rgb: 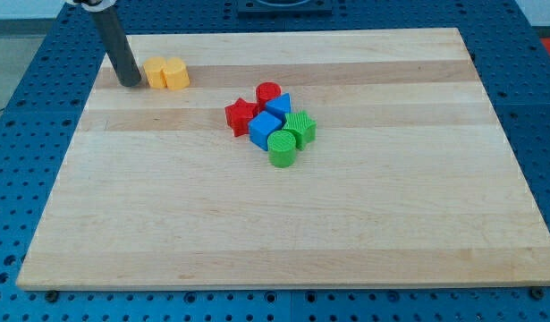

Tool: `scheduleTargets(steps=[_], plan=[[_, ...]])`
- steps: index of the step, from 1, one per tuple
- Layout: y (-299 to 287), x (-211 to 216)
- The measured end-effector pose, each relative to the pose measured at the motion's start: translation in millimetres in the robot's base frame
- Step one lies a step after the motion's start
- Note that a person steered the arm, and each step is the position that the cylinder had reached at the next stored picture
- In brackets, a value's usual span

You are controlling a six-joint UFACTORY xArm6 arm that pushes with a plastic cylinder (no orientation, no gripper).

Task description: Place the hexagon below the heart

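Top left: my tip (130, 85) just left of yellow hexagon (155, 73), yellow heart (176, 74) touching its right; hand unseen.

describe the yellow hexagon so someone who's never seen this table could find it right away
On the wooden board, look near the view's top-left corner, where two yellow blocks touch. The yellow hexagon is the left one, right beside my tip; its neighbour, the yellow heart, is notched.

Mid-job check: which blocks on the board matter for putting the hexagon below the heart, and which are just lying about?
In the job:
- yellow hexagon
- yellow heart, touching the hexagon on the view's right
- my tip, just at the view's left of the hexagon

Lying about, clustered mid-board:
- red star
- red cylinder
- blue cube and blue triangle
- two green blocks
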State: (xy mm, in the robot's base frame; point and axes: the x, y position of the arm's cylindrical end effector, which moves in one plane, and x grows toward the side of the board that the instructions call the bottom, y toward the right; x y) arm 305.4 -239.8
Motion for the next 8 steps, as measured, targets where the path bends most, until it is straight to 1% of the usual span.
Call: scheduleTargets(steps=[1, 2, 3, 4, 5, 6, 7, 8], plan=[[-2.4, -40.2], [32.0, -63.5], [46.4, -26.8], [36.6, 50.2], [27.4, 57.9], [25.2, 50.2], [5.2, 35.3], [-31.3, 50.2]])
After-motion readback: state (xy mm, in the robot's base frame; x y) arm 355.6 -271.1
